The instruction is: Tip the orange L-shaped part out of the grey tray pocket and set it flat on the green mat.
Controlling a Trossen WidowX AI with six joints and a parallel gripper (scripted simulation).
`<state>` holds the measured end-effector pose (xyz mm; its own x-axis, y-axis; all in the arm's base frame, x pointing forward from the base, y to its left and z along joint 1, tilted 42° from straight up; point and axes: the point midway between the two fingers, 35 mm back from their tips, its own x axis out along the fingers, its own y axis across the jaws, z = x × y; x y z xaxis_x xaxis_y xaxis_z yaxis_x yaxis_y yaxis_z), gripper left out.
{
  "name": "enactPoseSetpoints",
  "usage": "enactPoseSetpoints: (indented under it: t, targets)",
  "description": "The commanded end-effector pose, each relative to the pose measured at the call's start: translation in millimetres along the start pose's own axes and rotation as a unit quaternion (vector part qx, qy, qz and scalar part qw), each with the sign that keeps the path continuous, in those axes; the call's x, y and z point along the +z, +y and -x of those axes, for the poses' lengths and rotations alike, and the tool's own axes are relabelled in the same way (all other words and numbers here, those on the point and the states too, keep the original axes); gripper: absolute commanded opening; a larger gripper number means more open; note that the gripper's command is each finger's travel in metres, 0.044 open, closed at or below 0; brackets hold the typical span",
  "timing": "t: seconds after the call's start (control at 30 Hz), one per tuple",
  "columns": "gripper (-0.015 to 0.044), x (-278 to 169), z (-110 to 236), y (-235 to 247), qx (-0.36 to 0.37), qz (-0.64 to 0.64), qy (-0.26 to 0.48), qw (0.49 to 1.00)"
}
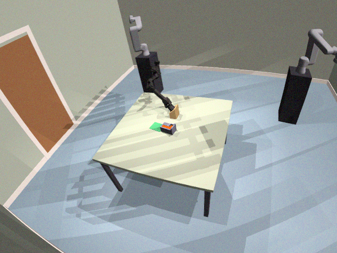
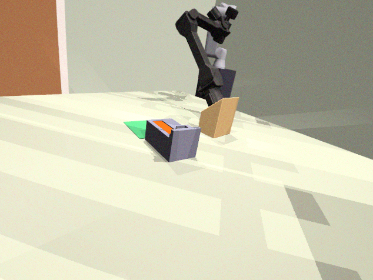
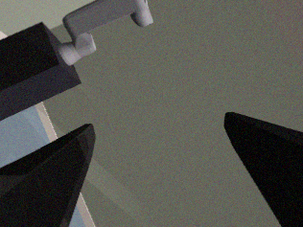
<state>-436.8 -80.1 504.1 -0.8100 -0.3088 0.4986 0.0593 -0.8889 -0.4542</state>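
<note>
The orange L-shaped part (image 1: 166, 126) (image 2: 163, 126) lies flush in the top of the grey tray (image 1: 169, 131) (image 2: 182, 146) near the middle of the table. The green mat (image 1: 154, 126) (image 2: 135, 126) lies flat against the tray's left side. My gripper (image 1: 170, 108) (image 2: 212, 98) (image 3: 158, 121) is open and empty. It is raised high behind the tray, with my arm's base partly hidden by a tan wedge block (image 1: 174, 112) (image 2: 218, 119). In the wrist view the two dark fingers stand wide apart, with only the wall and a pedestal between them; the tray is out of that view.
The tan wedge block stands between my arm's base and the tray. Two dark pedestals, one (image 1: 149, 70) behind the table and one (image 1: 295, 92) (image 3: 34, 71) to its right, carry grey arms on the floor. The table's edges are far from the tray.
</note>
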Motion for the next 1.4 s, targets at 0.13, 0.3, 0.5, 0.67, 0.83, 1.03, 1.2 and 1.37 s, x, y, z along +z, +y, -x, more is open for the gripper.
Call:
enactPoseSetpoints:
  t: [0.13, 0.3, 0.5, 0.67, 0.83, 1.03, 1.2, 1.37]
  targets:
    - [0.0269, 9.9, -3.8, 32.9, 0.029, -0.042, -0.002, 0.999]
    - [0.018, 37.3, -3.7, 106.3, 0.097, -0.131, -0.003, 0.987]
    - [0.018, 88.8, 19.8, 210.2, 0.203, -0.247, 0.009, 0.947]
    - [0.018, 136.9, 58.9, 284.7, 0.29, -0.325, 0.028, 0.9]
    - [0.018, 189.6, 114.6, 344.4, 0.382, -0.37, 0.03, 0.846]
    - [0.018, 246.6, 197.9, 401.8, 0.491, -0.391, 0.05, 0.777]
    - [0.018, 290.6, 278.9, 430.8, 0.578, -0.389, 0.063, 0.714]
    - [0.018, 334.5, 351.3, 425.7, 0.639, -0.393, 0.047, 0.659]
